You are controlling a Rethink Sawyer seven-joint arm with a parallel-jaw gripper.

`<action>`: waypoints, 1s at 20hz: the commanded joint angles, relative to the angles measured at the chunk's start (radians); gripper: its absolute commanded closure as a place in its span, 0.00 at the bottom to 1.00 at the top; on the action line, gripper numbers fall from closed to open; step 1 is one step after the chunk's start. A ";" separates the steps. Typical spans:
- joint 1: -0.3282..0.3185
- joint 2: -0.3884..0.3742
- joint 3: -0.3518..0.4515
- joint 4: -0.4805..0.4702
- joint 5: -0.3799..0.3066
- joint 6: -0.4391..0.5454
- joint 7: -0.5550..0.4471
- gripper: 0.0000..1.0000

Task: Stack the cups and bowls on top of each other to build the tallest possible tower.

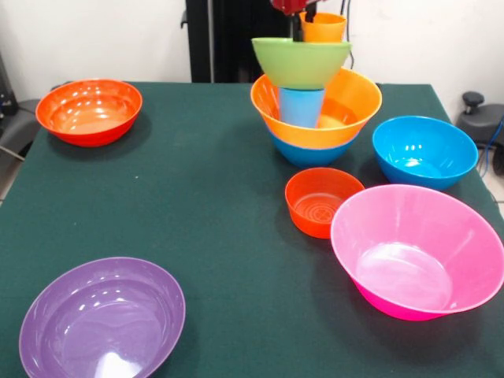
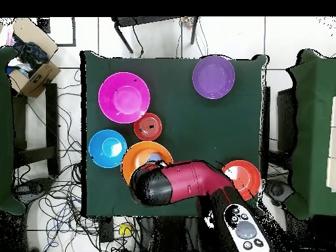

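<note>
While the hand point(image 1: 300, 8) shows only as a red tip at the top edge, just beside an orange cup point(image 1: 323, 27), it is closed on the cup's rim. Below stands the tower point(image 1: 313, 94) — blue bowl, orange bowl, light blue cup, green bowl — at the counter's point(image 1: 205, 181) far side. No writing is readable.

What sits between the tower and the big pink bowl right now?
The small red-orange bowl sits between the tower and the pink bowl, almost touching the pink one. Both views show it.
</note>
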 commanded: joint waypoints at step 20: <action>-0.042 -0.012 0.063 -0.107 -0.003 -0.090 0.017 1.00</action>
